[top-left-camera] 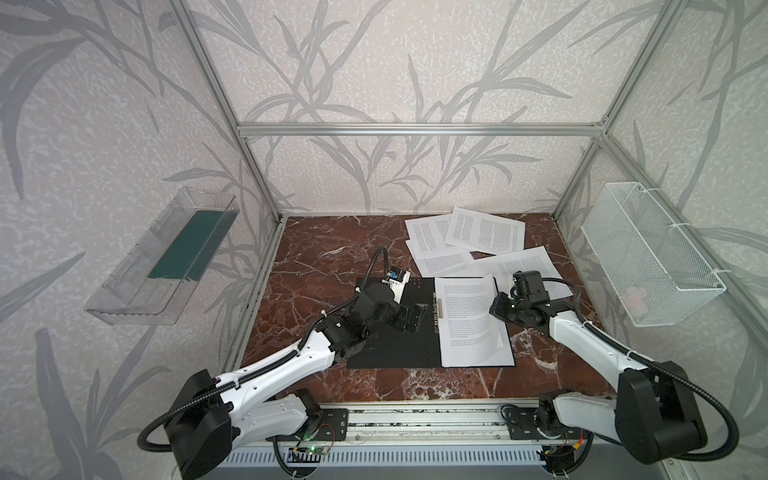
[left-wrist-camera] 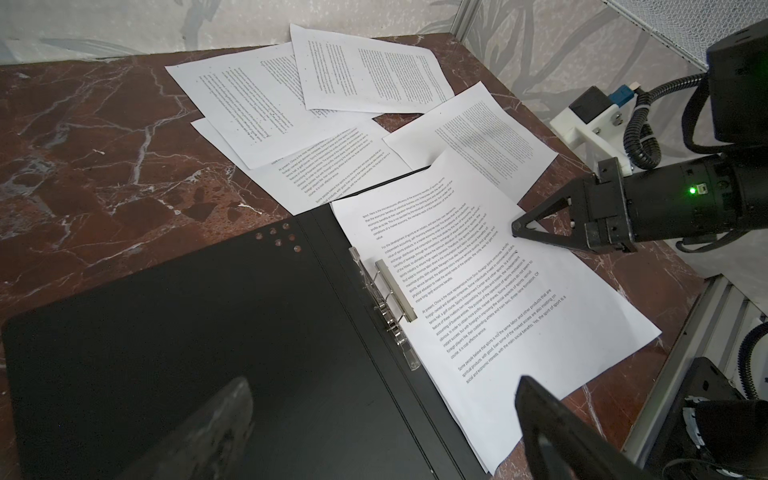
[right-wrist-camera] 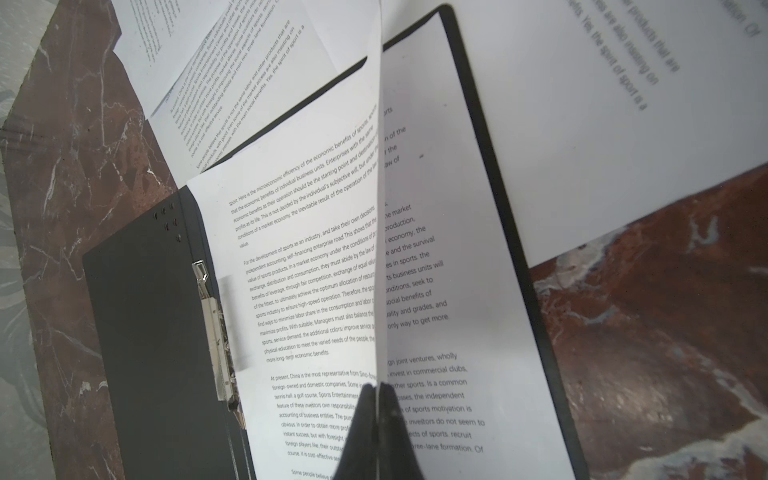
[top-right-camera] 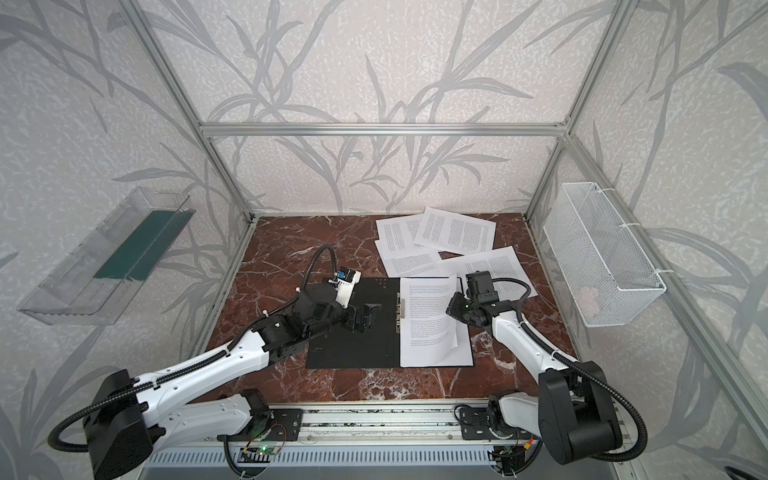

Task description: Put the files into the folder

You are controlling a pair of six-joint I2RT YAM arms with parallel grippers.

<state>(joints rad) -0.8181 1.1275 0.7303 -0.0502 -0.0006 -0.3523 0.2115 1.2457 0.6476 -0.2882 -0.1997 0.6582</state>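
Six sheets (top-left-camera: 484,230), one folder (top-left-camera: 390,345), one basket (top-left-camera: 648,257), one tray (top-left-camera: 137,291)

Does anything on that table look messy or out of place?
Yes. Four printed sheets lie askew and overlapping at the far right of the table, outside the open folder. The top sheet over the folder curls upward where the right gripper pinches its edge.

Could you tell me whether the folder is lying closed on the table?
No, the folder lies open and flat, showing its black inside and metal clip, with a printed sheet on one half.
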